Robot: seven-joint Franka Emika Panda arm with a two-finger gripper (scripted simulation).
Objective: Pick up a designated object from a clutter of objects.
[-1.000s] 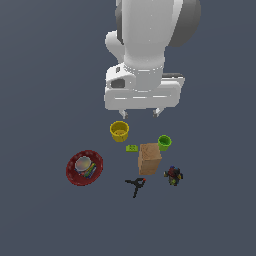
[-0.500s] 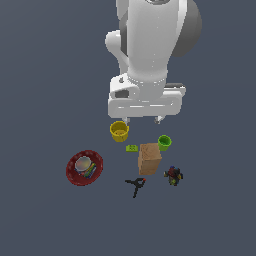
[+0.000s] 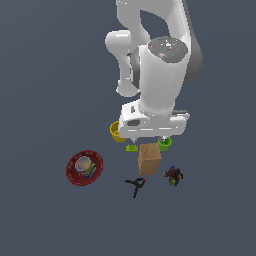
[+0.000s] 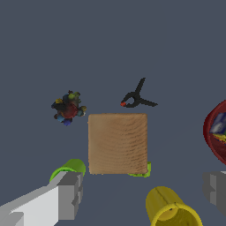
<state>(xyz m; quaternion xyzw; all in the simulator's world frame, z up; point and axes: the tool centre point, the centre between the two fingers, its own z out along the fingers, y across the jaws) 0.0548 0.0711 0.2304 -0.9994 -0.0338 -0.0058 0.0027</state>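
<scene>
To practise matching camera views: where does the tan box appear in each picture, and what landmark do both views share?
Exterior view: the tan box stands just below the tool, lower centre.
Wrist view: the tan box fills the picture's middle, seen from above.
Shared landmark: the black clamp lies close beside it.

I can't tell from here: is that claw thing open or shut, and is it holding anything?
Gripper: open and empty, its fingers spread wide above the tan box, not touching it.
</scene>
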